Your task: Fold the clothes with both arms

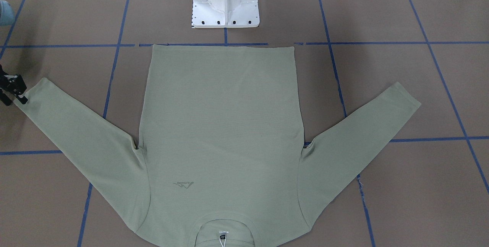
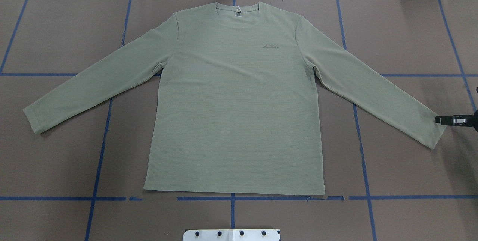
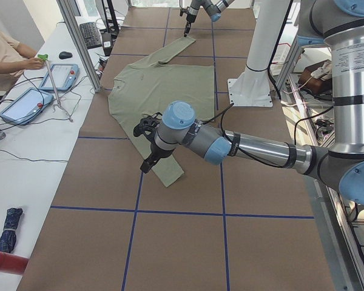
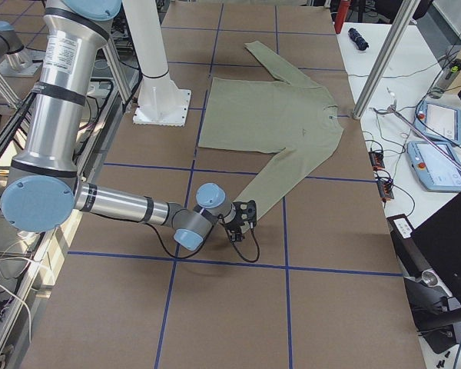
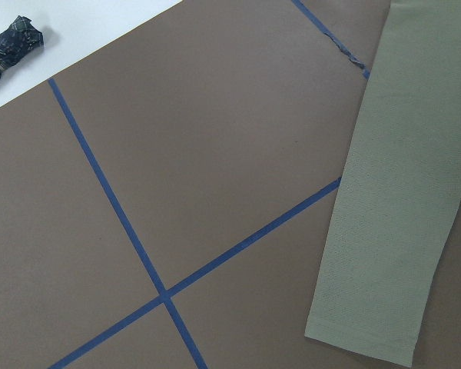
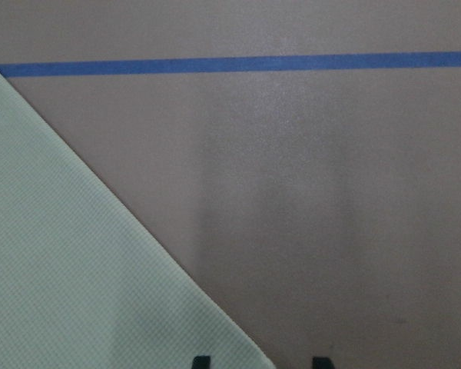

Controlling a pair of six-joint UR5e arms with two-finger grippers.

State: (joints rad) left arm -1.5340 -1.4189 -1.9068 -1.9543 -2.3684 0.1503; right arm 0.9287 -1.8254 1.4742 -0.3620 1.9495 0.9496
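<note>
The pale sage-green shirt [image 2: 233, 99] lies flat and face up on the brown table, sleeves spread, collar [image 2: 237, 11] at the far edge. My right gripper [image 2: 442, 119] is low at the cuff of the sleeve on the overhead view's right. In the right wrist view its fingertips [image 6: 202, 360] stand apart, open, beside the sleeve's edge [image 6: 77, 254]. My left gripper [image 3: 147, 165] shows only in the exterior left view, raised near the other cuff [image 5: 369, 338]. I cannot tell whether it is open or shut.
The white pedestal base [image 1: 225, 6] stands behind the shirt's hem. Blue tape lines [image 2: 231, 198] grid the table. A person [image 3: 6, 57] sits at a side desk with tablets [image 3: 24, 103]. A dark rolled bundle [image 5: 15, 42] lies on the white surface past the table's edge.
</note>
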